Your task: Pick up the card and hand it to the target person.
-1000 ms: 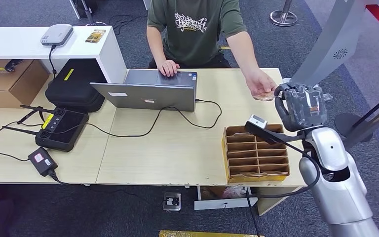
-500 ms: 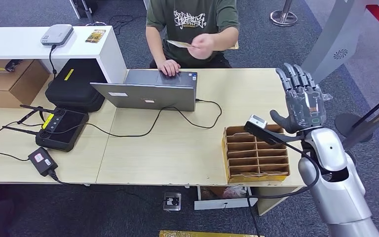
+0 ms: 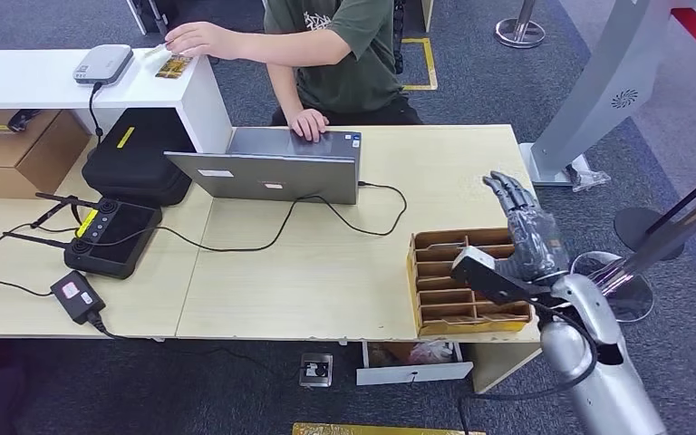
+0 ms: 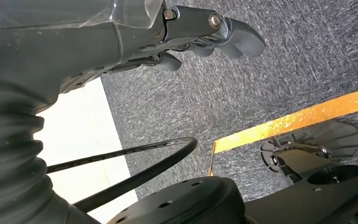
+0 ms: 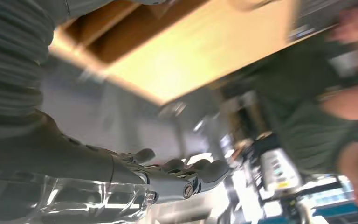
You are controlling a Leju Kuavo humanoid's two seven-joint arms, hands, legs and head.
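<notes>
Your right hand (image 3: 527, 237) sits raised over the far right end of the desk (image 3: 326, 272), above the right side of the brown compartment box (image 3: 467, 281). The silver forearm rises from the lower right corner of the head view, bent up at the wrist, with the fingers (image 3: 506, 190) extended and pointing up and away toward the far side of the desk. They lie loosely apart, slightly curved, and nothing is between them. The right wrist view is blurred, yet it shows the same thing: fingers (image 5: 200, 170) stretched out with nothing in them, the desk edge and the box beyond.

Your left hand (image 4: 205, 32) shows in the left wrist view, hanging over dark carpet and a yellow floor stripe (image 4: 298, 119). Its fingers (image 4: 237, 37) are curled gently inward with small gaps between them, and they hold nothing.

The person (image 3: 335, 54) in the green shirt sits behind the laptop (image 3: 276, 168). One of their hands rests on the laptop, and their other hand (image 3: 195, 38) reaches across to the white counter (image 3: 27, 77) at the far left. A small card (image 3: 175, 65) lies on that counter just under the reaching fingers (whether they touch it, you cannot tell from here). It is well apart from both of your hands.
</notes>
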